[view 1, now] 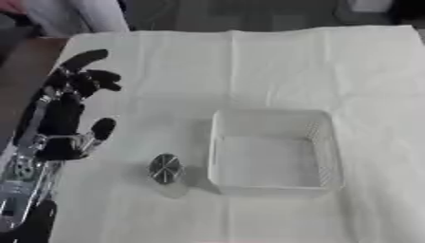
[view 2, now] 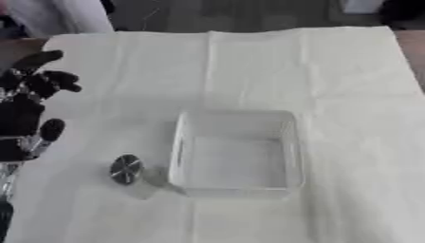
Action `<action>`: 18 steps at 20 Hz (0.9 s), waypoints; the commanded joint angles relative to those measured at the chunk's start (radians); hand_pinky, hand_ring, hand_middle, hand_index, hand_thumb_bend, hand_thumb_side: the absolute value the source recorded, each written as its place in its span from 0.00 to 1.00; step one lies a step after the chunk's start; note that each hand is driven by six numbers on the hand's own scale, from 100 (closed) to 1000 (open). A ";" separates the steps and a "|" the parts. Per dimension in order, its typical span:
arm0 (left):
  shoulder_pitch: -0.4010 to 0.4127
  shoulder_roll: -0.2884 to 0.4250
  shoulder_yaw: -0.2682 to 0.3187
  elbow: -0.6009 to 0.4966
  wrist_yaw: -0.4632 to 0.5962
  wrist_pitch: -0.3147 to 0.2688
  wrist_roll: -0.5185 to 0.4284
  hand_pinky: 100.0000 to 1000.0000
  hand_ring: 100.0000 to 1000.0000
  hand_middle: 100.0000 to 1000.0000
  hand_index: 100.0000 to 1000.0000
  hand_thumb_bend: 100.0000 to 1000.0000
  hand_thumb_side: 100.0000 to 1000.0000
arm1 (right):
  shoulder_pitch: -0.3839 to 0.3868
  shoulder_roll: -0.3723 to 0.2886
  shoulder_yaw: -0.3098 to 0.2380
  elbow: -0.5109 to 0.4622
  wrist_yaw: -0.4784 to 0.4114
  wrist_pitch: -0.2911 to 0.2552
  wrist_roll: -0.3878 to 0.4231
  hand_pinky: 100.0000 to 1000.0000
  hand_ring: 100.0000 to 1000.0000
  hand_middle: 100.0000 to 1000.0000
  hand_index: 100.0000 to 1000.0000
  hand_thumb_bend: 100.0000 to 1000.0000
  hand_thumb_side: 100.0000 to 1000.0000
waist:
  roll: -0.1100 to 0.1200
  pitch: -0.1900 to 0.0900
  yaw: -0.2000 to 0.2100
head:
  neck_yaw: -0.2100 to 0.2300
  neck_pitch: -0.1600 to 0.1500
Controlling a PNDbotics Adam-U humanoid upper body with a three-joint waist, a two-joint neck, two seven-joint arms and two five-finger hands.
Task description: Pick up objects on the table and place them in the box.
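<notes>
A white plastic box (view 1: 274,153) sits on the white cloth at centre right, with nothing inside it. Just left of the box lies a small round object (view 1: 165,168) with a dark, spoked disc face and a see-through body. My left hand (view 1: 66,111) hovers over the cloth's left side, up and left of the round object and apart from it. Its fingers are spread and relaxed and hold nothing. My right hand shows in neither view.
A white cloth (view 1: 249,66) covers the table. Brown table surface (view 1: 25,61) shows past the cloth's left edge. A person's white clothing (view 1: 75,16) stands at the far left edge.
</notes>
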 commanded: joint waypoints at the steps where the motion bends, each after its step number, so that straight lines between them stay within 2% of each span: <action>1: -0.029 0.005 0.001 0.003 -0.047 -0.019 -0.041 0.65 0.72 0.86 0.92 0.43 0.18 | -0.022 -0.002 -0.004 -0.014 0.004 0.003 0.001 0.67 0.82 0.95 0.46 0.00 0.90 | -0.001 -0.007 -0.002 | 0.015 0.000; 2: -0.036 0.005 0.001 0.009 -0.059 -0.026 -0.051 0.67 0.75 0.89 0.93 0.47 0.17 | -0.023 -0.002 -0.004 -0.015 0.004 0.003 0.001 0.67 0.82 0.95 0.46 0.00 0.89 | -0.001 -0.006 -0.004 | 0.016 0.000; 7: -0.050 0.001 -0.005 0.061 -0.094 -0.055 -0.100 0.70 0.79 0.92 0.96 0.46 0.20 | -0.031 -0.001 -0.003 -0.019 0.006 0.002 0.001 0.66 0.82 0.95 0.45 0.00 0.89 | -0.004 0.004 -0.011 | 0.018 0.000; 16: -0.016 -0.016 -0.040 0.123 -0.114 -0.065 -0.177 0.69 0.78 0.93 0.96 0.37 0.37 | -0.042 -0.002 0.000 -0.027 0.012 -0.006 0.001 0.66 0.81 0.95 0.44 0.00 0.87 | -0.008 0.017 -0.016 | 0.018 0.000; 17: 0.001 -0.013 -0.054 0.127 -0.104 -0.061 -0.182 0.68 0.77 0.92 0.95 0.32 0.51 | -0.042 -0.002 0.000 -0.027 0.013 -0.007 0.001 0.66 0.81 0.95 0.44 0.00 0.87 | -0.008 0.018 -0.017 | 0.018 0.000; 18: 0.015 -0.011 -0.068 0.128 -0.090 -0.054 -0.186 0.68 0.77 0.92 0.95 0.30 0.54 | -0.042 -0.002 0.000 -0.027 0.013 -0.008 0.001 0.66 0.81 0.95 0.44 0.00 0.87 | -0.008 0.018 -0.018 | 0.017 0.000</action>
